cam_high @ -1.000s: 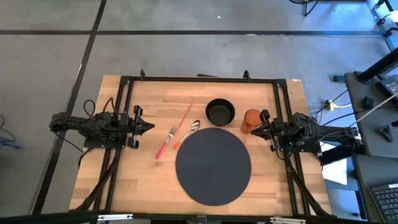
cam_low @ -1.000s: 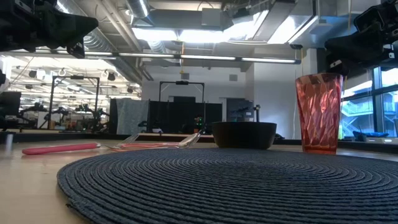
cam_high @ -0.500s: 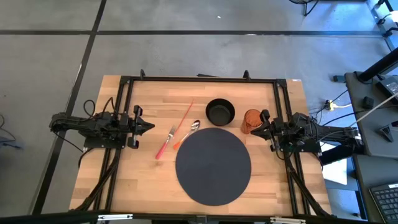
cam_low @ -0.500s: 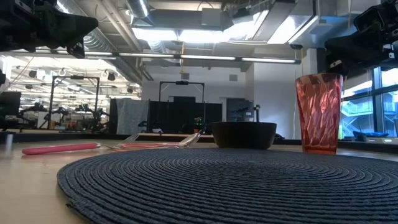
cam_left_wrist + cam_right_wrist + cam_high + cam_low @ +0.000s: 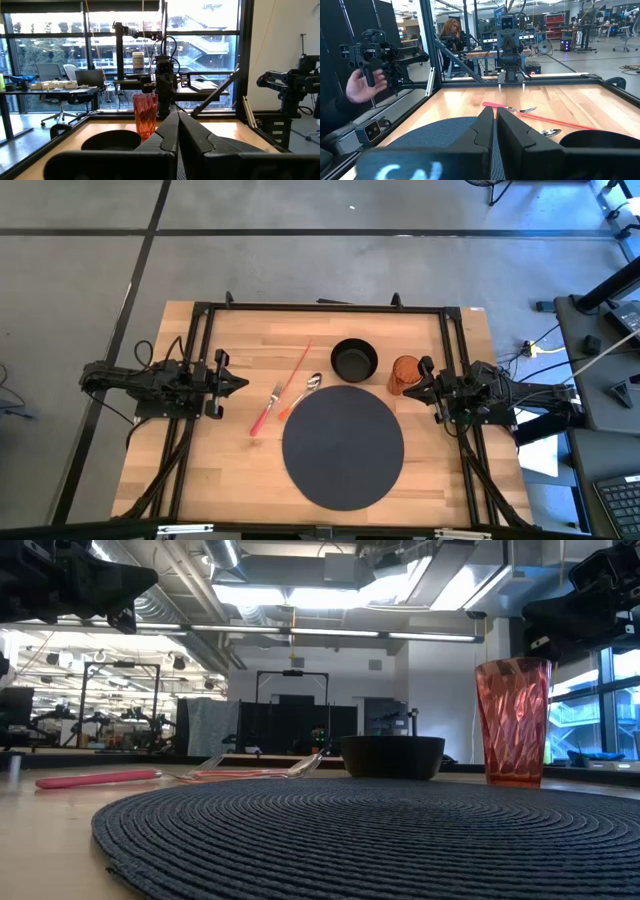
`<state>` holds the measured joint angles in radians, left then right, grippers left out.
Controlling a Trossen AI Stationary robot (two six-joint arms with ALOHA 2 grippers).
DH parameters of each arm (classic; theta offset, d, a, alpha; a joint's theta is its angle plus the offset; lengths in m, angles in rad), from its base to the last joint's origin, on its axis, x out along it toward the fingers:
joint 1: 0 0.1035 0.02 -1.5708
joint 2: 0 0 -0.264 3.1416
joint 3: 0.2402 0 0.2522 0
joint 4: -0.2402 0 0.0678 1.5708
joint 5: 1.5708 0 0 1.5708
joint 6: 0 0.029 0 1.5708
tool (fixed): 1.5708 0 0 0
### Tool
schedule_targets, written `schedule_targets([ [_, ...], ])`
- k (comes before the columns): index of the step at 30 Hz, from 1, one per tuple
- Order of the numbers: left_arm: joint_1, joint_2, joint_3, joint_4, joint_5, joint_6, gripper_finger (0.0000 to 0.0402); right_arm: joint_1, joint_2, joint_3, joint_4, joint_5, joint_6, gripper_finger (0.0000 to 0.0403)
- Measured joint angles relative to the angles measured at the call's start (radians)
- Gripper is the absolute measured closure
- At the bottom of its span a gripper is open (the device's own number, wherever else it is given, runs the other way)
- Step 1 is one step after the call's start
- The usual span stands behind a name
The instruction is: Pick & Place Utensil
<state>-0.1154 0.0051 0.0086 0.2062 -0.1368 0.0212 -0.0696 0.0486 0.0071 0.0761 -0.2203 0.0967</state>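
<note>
Three utensils lie flat on the wooden table, left of the black bowl (image 5: 353, 360): a pink-handled fork (image 5: 265, 410), a spoon (image 5: 300, 396) with an orange handle, and a thin orange-handled utensil (image 5: 297, 367). A red faceted cup (image 5: 404, 374) stands right of the bowl. A round dark woven placemat (image 5: 343, 445) lies near the front. My left gripper (image 5: 240, 383) hovers shut at the table's left, apart from the fork. My right gripper (image 5: 414, 388) hovers shut beside the cup. The wrist views show each pair of fingers closed together, the left gripper (image 5: 178, 114) and the right gripper (image 5: 495, 109).
A black frame (image 5: 320, 307) runs around the table's edges. Bare wood lies left of the fork and near the far edge. In the right wrist view a person's hand (image 5: 364, 85) shows beyond the table's side, and another person (image 5: 451, 31) sits farther back.
</note>
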Motion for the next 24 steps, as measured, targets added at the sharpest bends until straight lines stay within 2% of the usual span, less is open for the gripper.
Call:
schedule_targets([
  [20, 0.0, 0.0, 0.0, 0.011, 0.0, -0.031, 0.0398, 0.0, 0.0, 0.0, 0.0, 0.0, 0.0, 0.0379],
  [24, 0.0, 0.0, 0.0, 0.025, 0.0, -0.122, 0.0398, 0.0, 0.0, 0.0, 0.0, 0.0, 0.0, 0.0379],
])
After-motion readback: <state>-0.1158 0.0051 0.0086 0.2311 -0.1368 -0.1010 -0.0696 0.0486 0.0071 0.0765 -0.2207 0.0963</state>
